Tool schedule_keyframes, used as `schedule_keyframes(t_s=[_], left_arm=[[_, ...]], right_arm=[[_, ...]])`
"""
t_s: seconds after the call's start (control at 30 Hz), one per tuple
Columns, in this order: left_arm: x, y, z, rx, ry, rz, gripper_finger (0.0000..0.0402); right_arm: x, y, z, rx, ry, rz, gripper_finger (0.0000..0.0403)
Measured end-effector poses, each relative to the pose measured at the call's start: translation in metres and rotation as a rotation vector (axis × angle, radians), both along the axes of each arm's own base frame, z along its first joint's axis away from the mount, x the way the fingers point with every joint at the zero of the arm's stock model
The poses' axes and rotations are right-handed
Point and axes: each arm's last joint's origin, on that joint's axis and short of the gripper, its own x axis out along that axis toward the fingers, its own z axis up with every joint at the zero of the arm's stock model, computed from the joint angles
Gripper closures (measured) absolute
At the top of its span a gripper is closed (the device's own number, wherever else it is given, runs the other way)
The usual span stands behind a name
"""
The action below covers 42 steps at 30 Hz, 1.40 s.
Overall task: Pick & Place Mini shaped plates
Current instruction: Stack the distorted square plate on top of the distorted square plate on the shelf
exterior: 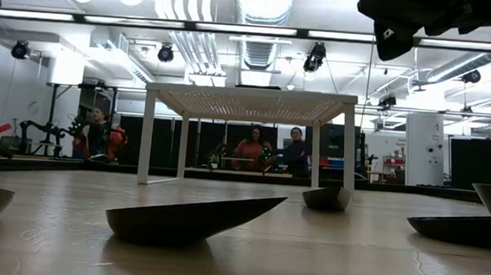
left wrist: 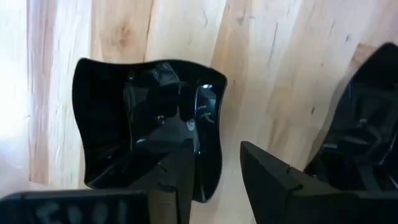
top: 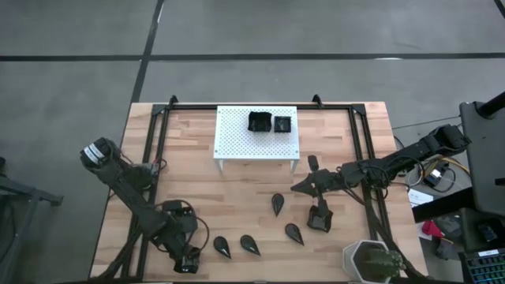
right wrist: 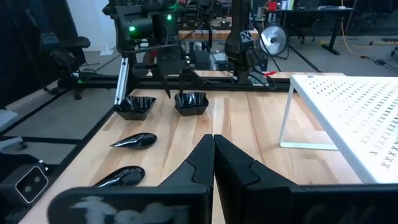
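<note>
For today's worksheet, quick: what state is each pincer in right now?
Left pincer: open, straddling the rim of a square plate, not gripping.
Right pincer: shut, holding nothing.

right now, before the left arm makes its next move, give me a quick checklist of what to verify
1. Left gripper straddles the rim of the square plate, one finger inside and one outside: ok.
2. Grip on that rim: not ok, the jaws are open and wood shows beside the outer finger.
3. Outer finger clear of the neighbouring plate: cannot tell, it lies close.
4. Room on the white stand, if that is the target: ok, only two plates sit at its far edge.
5. Right gripper out of the way: ok, shut and empty, over mid-table, away from the left arm.
</note>
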Motion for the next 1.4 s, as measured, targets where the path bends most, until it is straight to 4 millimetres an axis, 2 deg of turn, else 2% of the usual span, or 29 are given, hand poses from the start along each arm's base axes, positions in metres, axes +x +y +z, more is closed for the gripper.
schedule_keyframes(t_s=[0.2, 0.63, 0.8, 1.0, 1.23, 1.4], left_arm=[[-0.001, 0.001, -0.014, -0.025, -0.025, 0.000, 0.0280], [-0.004, 0.003, -0.020, -0.003, -0.011, 0.010, 0.0284], [-0.003, 0.004, -0.020, -0.003, -0.011, 0.013, 0.0319], [-0.003, 0.004, -0.020, -0.003, -0.012, 0.016, 0.0390], [0.000, 0.004, -0.018, -0.006, -0.027, 0.029, 0.0400], [0.009, 0.002, -0.004, 0.000, -0.073, 0.019, 0.0401]], right_arm=[[0.000, 0.000, 0.000, 0.002, 0.000, 0.000, 0.0394], [0.000, 0.000, 0.000, 0.006, 0.001, -0.001, 0.0394], [0.000, 0.000, 0.000, 0.007, 0.001, -0.001, 0.0394], [0.000, 0.000, 0.000, 0.007, 0.001, -0.001, 0.0394], [0.000, 0.000, 0.000, 0.007, 0.002, -0.001, 0.0394], [0.000, 0.000, 0.000, 0.008, 0.001, -0.001, 0.0394]])
